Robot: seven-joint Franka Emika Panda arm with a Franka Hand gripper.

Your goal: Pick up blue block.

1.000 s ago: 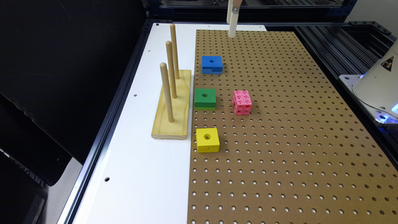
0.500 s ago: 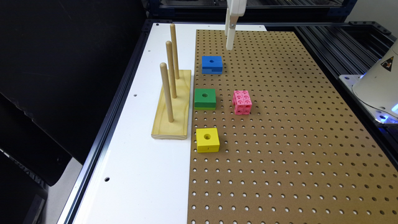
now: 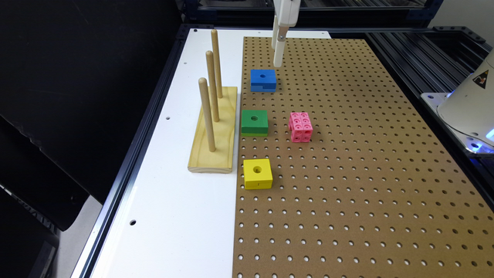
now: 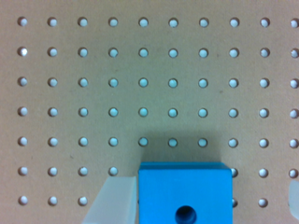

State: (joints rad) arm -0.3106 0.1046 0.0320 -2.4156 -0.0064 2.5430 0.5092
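The blue block, squat with a round hole in its top, lies on the brown pegboard at the far end of a row of blocks. My gripper hangs just above it, a little toward the far side and the exterior view's right. In the wrist view the blue block sits between two pale fingers that are spread wide, so my gripper is open and holds nothing.
A green block and a yellow block lie nearer in the same row. A pink studded cube sits to the green block's right. A wooden base with three upright pegs stands on the white strip.
My gripper has come down from the top of the exterior view toward the blue block. The blocks have not moved.
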